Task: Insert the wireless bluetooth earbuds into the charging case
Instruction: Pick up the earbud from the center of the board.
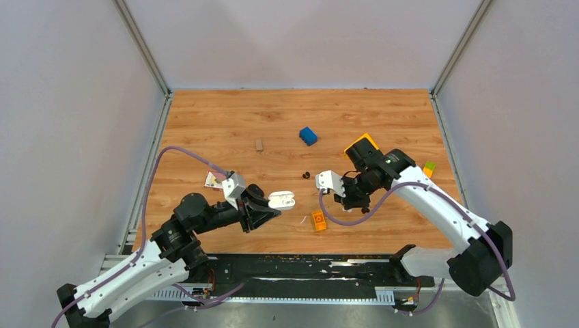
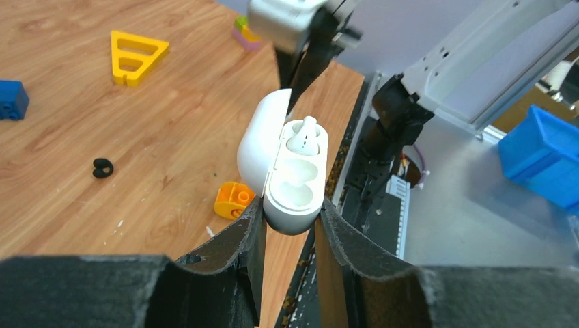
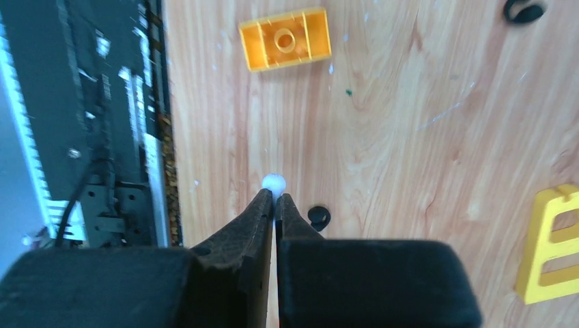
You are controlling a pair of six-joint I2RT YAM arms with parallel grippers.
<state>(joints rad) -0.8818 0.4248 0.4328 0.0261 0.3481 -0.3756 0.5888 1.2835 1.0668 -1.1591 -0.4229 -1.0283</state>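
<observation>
1. The charging case (image 2: 292,195) is clamped at its base between the fingers of the left gripper (image 2: 290,210), with its lid swung open. Seen from above, it sits just left of the orange block (image 1: 318,220) and slightly beyond it.
2. The seated earbud (image 2: 302,135) stands white stem up in the case, in the pocket farther from the fingers.
3. The right gripper (image 3: 274,199) is pinched almost together on the held earbud (image 3: 274,182), whose rounded white end pokes past the fingertips. From above, this gripper is just right of the orange block and a little beyond it.
4. A small black bit (image 3: 319,216) shows beside one right finger. I cannot tell whether it belongs to the held earbud or lies on the table.
5. A black ring (image 1: 306,175) lies on the wooden table (image 1: 225,123), near the orange block on its far side.
6. The blue block (image 1: 308,135) lies well beyond the orange block. The yellow triangle frame (image 2: 136,53) lies beyond it and to the right, partly under the right arm.
</observation>
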